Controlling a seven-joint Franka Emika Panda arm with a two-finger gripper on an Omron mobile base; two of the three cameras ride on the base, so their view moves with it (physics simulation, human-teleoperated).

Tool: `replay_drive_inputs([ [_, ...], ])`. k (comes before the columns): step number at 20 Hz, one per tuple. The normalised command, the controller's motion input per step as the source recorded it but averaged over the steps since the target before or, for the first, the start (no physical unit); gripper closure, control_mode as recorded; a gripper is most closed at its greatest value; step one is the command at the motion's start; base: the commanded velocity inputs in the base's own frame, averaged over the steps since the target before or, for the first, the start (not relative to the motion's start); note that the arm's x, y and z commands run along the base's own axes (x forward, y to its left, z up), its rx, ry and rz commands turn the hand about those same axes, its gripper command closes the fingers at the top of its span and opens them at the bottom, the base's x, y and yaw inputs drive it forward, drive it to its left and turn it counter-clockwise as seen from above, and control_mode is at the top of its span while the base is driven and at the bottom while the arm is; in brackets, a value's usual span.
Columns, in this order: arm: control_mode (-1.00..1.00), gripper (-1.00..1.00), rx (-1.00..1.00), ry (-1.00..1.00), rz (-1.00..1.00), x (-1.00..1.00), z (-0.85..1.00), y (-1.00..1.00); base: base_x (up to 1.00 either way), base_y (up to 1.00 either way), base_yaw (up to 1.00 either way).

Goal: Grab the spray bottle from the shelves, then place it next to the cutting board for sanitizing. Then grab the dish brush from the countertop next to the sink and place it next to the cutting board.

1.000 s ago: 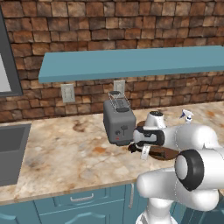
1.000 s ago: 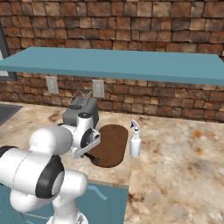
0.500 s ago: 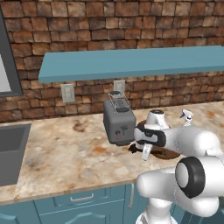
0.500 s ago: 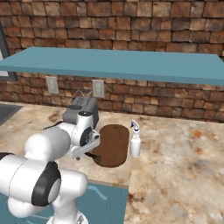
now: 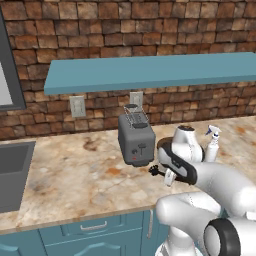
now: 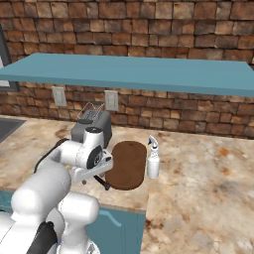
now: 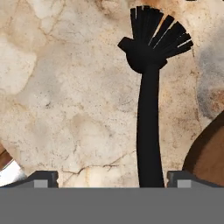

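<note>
In the hand view the dish brush (image 7: 148, 109) lies flat on the marbled table (image 7: 65, 96), its handle running from 6 o'clock up to the bristle head at about 12 to 1 o'clock, and the brown curve of the cutting board (image 7: 208, 153) fills the corner at 4 o'clock, just beside the handle but not touching it as far as can be told. That layout reads as deliberate: the brush rests alongside the board so it sits ready for the scrubbing step. The end effector (image 7: 109, 179) hangs right above the handle with its two dark tips standing wide apart at the lower edge; the handle passes between them nearer the right-hand tip, and neither tip presses on it, so nothing is held. From the right base view the end effector (image 6: 94, 173) sits at the board's 9 o'clock edge, low over the table, with a dark bit of the brush showing beneath it. Farther on, the spray bottle (image 6: 153, 159) stands upright at the board's 3 o'clock side, close against its rim, so both cleaning things flank the board. Behind, at 11 o'clock from the board, stands the grey toaster (image 6: 92, 126), and above it runs the teal shelves (image 6: 139, 72) along the brick wall. Judging from this, both placements look done.
</note>
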Motion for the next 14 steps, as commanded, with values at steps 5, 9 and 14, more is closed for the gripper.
replay_drive_inputs([
  [5, -1.0, -1.0, -0.01, -0.19, -0.09, -0.12, 0.5, 0.0, 0.0, 0.0, 0.0],
  [9, -1.0, -1.0, -0.01, -0.22, -0.08, -0.37, 0.76, 0.0, 0.0, 0.0, 0.0],
  [14, -1.0, -1.0, -0.03, -0.22, -0.07, -0.44, 0.81, 0.0, 0.0, 0.0, 0.0],
])
